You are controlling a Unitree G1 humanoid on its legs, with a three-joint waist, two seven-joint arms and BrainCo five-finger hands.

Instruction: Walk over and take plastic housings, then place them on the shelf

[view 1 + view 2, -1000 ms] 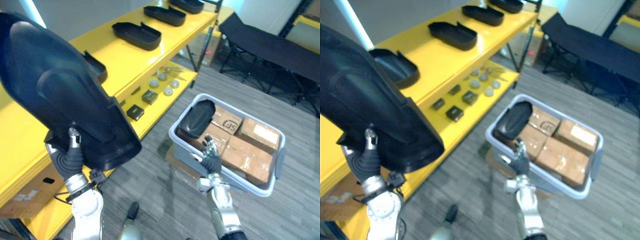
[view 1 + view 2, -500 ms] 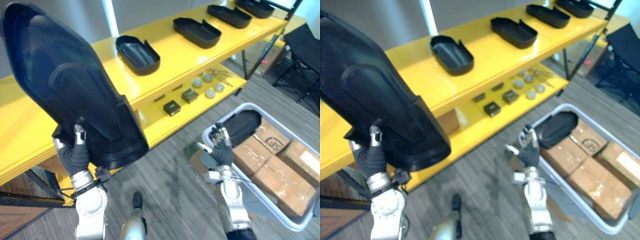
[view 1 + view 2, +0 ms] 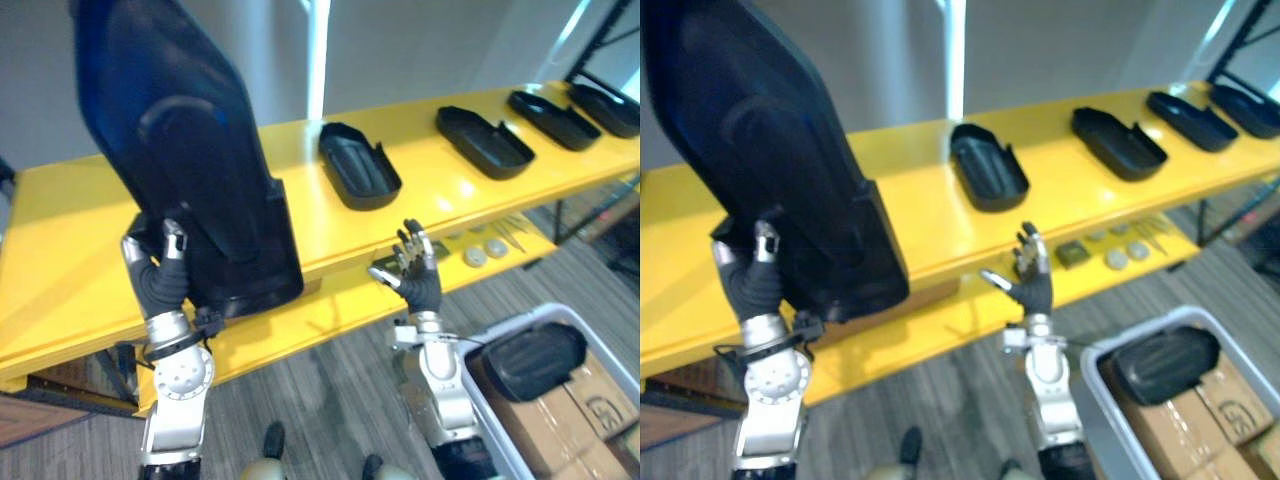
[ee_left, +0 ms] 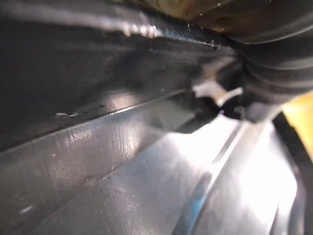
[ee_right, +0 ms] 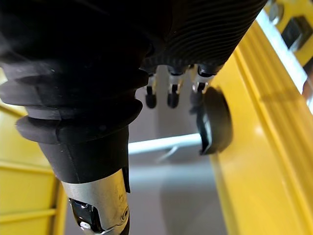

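Note:
A big black plastic housing (image 3: 185, 150) stands upright in front of the yellow shelf (image 3: 70, 240), held at its lower edge by my left hand (image 3: 160, 280), whose fingers curl round it. Seen from the left wrist, the housing's glossy dark wall (image 4: 122, 161) lies right against the camera. Several more black housings lie in a row on the shelf's top board, the nearest (image 3: 358, 178) just right of the held one. My right hand (image 3: 415, 275) is raised before the shelf's edge, fingers straight, holding nothing.
A grey bin (image 3: 520, 330) at the lower right holds another black housing (image 3: 533, 360) and cardboard boxes (image 3: 570, 410). Small metal parts (image 3: 485, 250) lie on the shelf's lower board. A black rack post (image 3: 600, 40) rises at the far right.
The camera has swung left toward the shelf, so the bin slid to the lower right. The held housing now stands more upright, closer to the shelf's top board. My right hand rose.

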